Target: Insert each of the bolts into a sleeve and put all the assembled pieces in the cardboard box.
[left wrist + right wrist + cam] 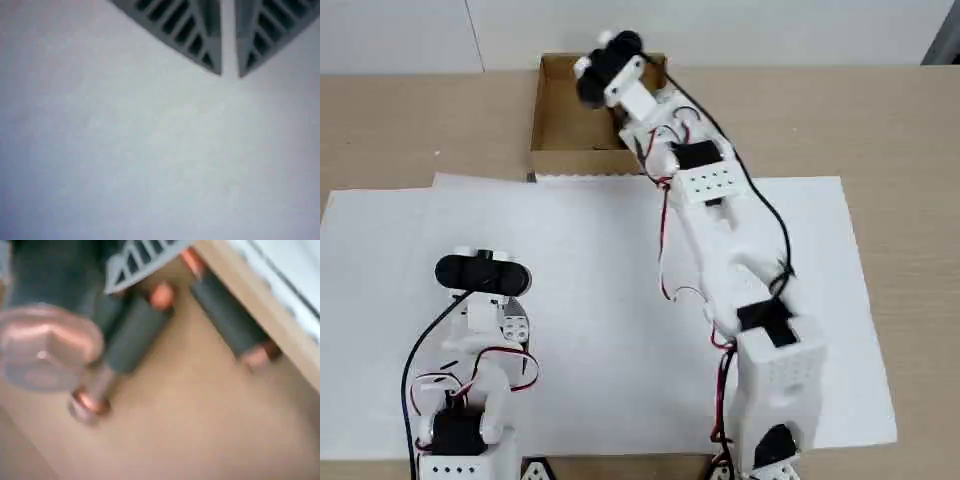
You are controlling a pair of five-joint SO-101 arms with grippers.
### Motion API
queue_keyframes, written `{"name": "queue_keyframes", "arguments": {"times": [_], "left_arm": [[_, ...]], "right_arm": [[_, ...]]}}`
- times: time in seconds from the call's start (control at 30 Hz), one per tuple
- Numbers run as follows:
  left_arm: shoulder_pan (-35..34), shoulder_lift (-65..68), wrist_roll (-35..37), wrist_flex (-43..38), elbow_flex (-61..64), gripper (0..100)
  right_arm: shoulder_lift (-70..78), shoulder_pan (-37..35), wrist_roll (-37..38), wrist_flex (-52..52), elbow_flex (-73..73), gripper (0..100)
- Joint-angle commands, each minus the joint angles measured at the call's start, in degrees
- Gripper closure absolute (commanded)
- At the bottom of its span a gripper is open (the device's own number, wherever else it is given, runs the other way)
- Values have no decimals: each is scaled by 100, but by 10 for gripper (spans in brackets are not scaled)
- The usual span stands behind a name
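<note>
A light wooden table (900, 130) carries a large white paper sheet (590, 260). From 5 o'clock the right arm stretches up to the shallow brown cardboard box (537, 110) at 12 o'clock. The left arm sits folded at 7 o'clock. The left gripper (229, 62) hovers over the paper, its ribbed jaws drawn almost together on nothing. The right gripper (90, 285) is inside the box, clamping a dark sleeve with a copper-coloured bolt (50, 290). Two more assembled pieces (132, 335) lie on the box floor, one against the wall.
</note>
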Motion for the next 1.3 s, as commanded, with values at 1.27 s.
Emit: {"name": "queue_keyframes", "arguments": {"times": [1.27], "left_arm": [[-18,-62,53,-18,-22,994]], "right_arm": [[-40,-127,-44,1112,-1697,979]]}}
